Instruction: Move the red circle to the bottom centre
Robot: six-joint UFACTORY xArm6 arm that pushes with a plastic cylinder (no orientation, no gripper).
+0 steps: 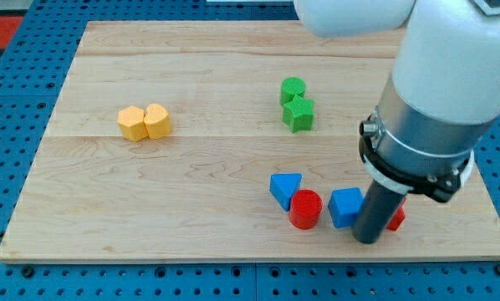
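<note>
The red circle (305, 209) stands near the view's bottom, right of centre, touching a blue triangle (285, 188) at its upper left. A blue block (345, 206) sits just to its right. My tip (367, 240) is at the view's bottom right, just right of that blue block and about 70 px right of the red circle. A second red block (395, 219) peeks out from behind the rod; its shape is hidden.
A green circle (293, 89) touches a green star-like block (299, 114) above the red circle. Two yellow blocks (145, 122) touch each other at the left. The arm's body (434, 117) covers the board's right side.
</note>
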